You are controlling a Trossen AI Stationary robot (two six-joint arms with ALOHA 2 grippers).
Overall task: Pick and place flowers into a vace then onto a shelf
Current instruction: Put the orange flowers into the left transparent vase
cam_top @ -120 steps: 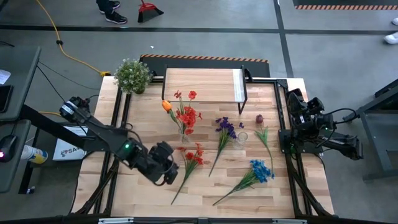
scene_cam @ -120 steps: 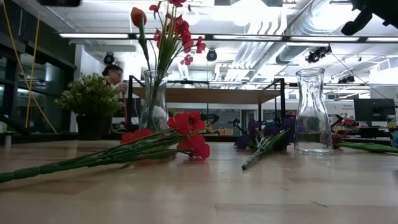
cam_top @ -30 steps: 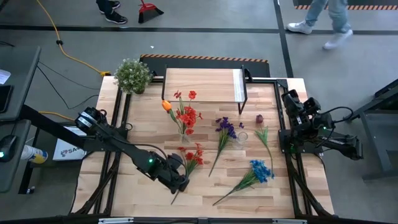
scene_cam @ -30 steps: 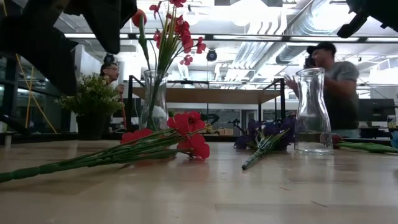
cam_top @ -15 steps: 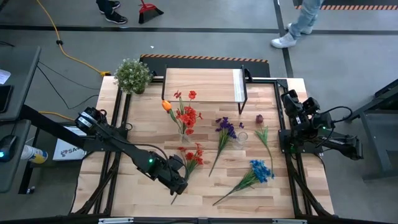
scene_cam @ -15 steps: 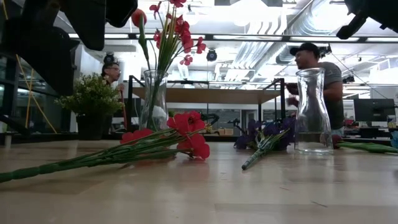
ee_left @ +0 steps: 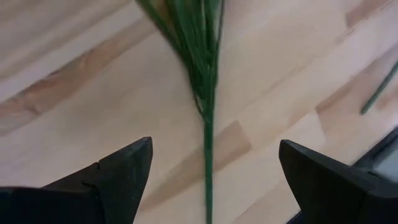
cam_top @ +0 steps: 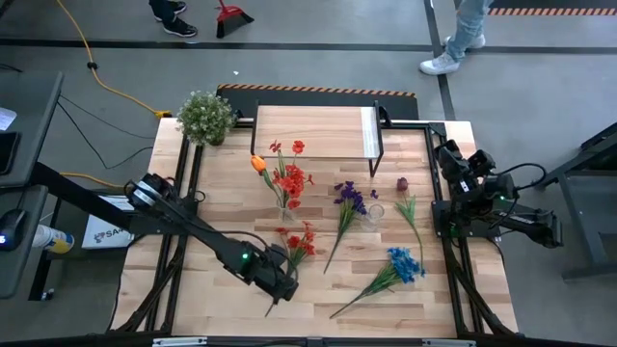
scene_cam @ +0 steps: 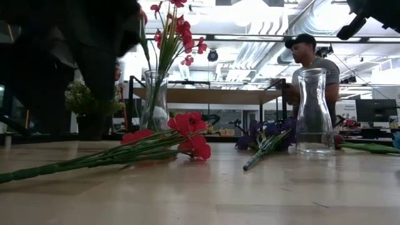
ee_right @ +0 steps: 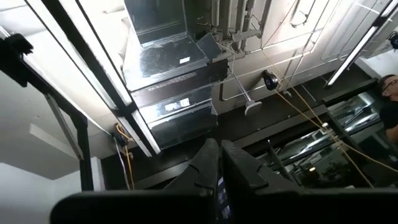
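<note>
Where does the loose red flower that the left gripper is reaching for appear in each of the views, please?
High view: red flower lower centre, stem running to the left gripper.
Low view: lying left of centre, in front of the filled vase, the shared landmark.
Left wrist view: only its green stem.
Right wrist view: not in it.

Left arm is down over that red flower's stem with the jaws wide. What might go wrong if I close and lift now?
1. The left gripper straddles only the thin lower stem; a grip so far from the red flower head may let it droop or swing when lifted.
2. The filled vase stands close beyond the blooms; a swinging head might clip it.
3. The right gripper is parked shut at the table's edge, so nothing can steady the stem.
</note>
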